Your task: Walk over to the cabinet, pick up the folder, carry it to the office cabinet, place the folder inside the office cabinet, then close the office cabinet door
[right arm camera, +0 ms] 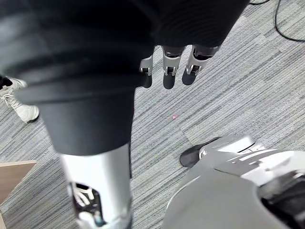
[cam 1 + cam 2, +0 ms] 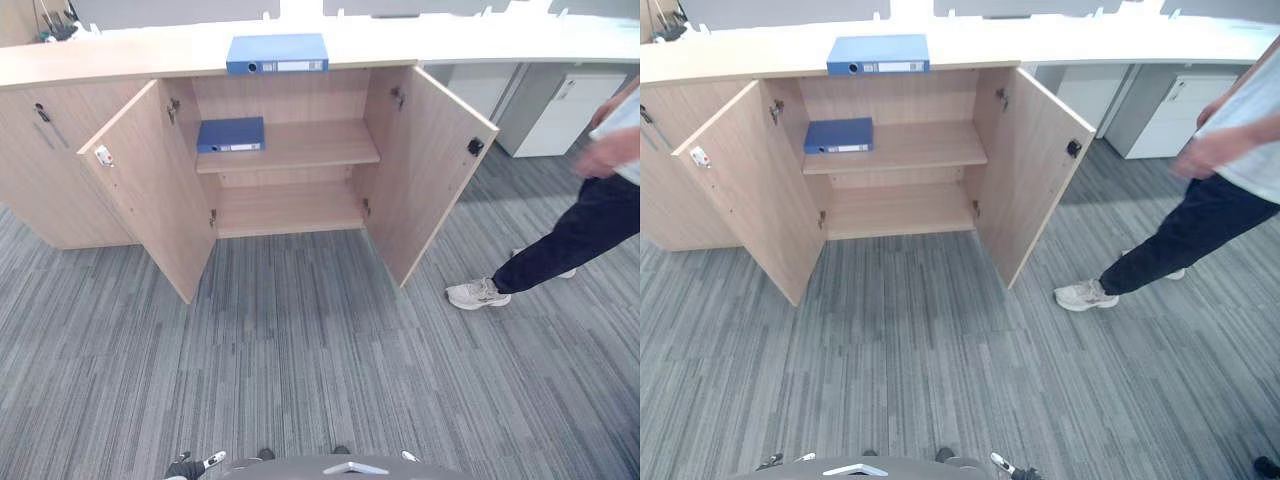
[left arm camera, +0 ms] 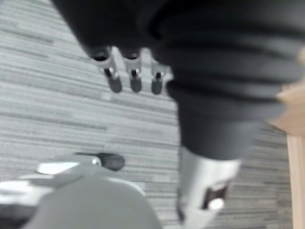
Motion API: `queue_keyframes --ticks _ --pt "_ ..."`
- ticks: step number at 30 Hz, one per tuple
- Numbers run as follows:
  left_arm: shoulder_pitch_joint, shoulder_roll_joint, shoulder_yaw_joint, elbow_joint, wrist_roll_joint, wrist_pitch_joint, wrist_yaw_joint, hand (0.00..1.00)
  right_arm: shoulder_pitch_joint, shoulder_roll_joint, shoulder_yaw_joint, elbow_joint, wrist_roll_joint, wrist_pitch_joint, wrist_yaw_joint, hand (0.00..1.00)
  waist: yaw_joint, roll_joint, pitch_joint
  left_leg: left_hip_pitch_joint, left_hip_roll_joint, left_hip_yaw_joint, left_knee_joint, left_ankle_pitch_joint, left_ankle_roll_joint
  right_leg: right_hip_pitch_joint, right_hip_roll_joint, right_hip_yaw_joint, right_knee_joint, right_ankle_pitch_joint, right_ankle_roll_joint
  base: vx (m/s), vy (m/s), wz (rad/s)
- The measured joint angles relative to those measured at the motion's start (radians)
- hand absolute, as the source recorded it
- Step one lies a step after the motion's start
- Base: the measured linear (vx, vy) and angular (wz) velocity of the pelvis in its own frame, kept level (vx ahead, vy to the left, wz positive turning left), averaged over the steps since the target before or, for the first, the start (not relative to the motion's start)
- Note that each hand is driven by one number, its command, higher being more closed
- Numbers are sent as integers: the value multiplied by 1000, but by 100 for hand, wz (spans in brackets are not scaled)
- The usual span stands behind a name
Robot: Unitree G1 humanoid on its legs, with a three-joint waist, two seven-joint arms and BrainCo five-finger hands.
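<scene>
Left hand (image 3: 135, 78) — fingers hanging loosely straight, nothing held; right hand (image 1: 170, 71) likewise, empty. Task judged barely begun: the robot stands well apart from the cabinet (image 2: 290, 100), with pickup, carry, placing and door-closing all left. Blue folder (image 2: 277, 53) — rigid, lying flat, labelled spine outward, at the front edge of the pale countertop (image 2: 450, 45). Second blue folder (image 2: 231, 134) at the left end of the upper shelf (image 2: 310, 145). Left door (image 2: 150, 185) and right door (image 2: 430, 170): light wood-grain laminate, both swung open. Carpet (image 2: 300, 340): grey, striped. Person (image 2: 590, 215) at the right.
</scene>
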Motion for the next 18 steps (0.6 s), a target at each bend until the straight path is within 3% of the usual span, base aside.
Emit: queue_keyframes --ticks 2,18 --pt "-17 2 1 0 1 0 -1 0 -32 7 -7 0 -10 1 1 0 -1 -5 24 17 -3 5 -10 -1 -1 21 -2 -2 -18 4 6 82 13 -3" --pt "-30 1 -4 2 21 -1 -2 0 -90 45 -4 2 -38 1 3 0 -1 -11 32 60 -20 33 -61 15 9 44 -17 -1 -42 16 18 -25 2 -3"
